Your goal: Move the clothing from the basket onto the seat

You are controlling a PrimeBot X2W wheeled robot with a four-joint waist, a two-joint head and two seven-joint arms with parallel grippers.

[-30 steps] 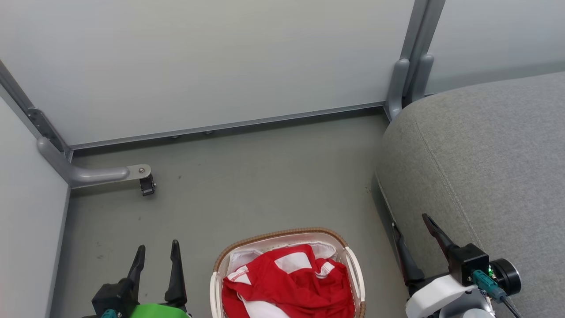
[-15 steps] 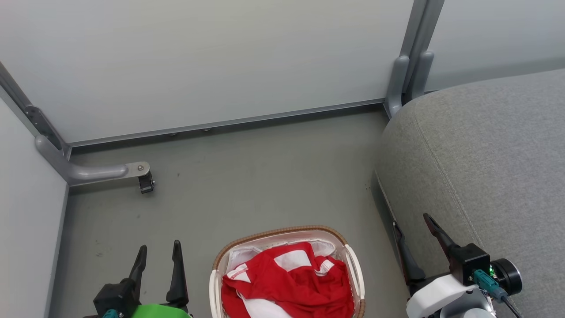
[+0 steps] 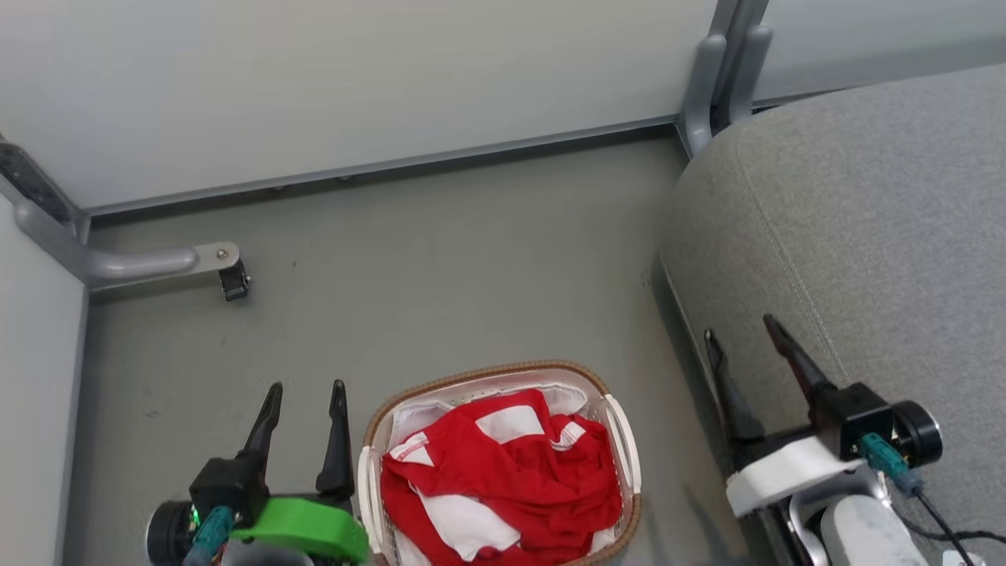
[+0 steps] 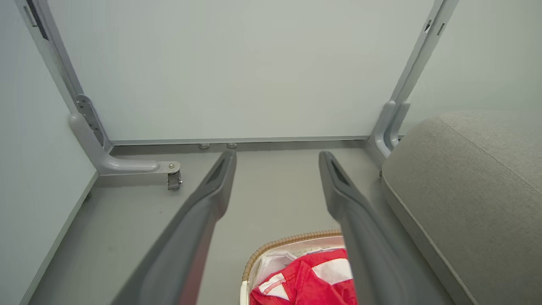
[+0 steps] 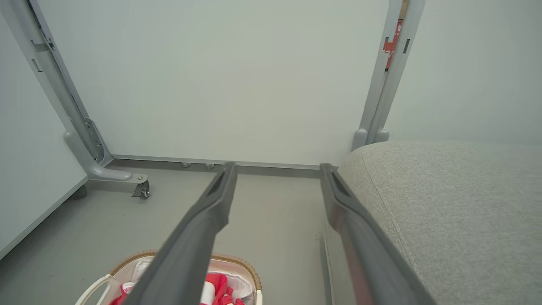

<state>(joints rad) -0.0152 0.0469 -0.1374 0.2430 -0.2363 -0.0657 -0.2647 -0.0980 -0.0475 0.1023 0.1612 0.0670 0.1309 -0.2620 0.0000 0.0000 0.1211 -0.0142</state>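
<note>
Both my left claw (image 3: 306, 387) and right claw (image 3: 740, 327) are wide open and empty, while the clothes (image 3: 503, 464) lie tangled in the basket (image 3: 487, 372) beside the seat (image 3: 880, 220), so one pull may tip the basket.

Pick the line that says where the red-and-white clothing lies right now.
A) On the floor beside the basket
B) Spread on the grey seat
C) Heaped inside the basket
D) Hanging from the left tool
C: the clothing sits bunched within the rim of the basket, while the left tool and the right tool stand open on either side, touching none of it.
</note>
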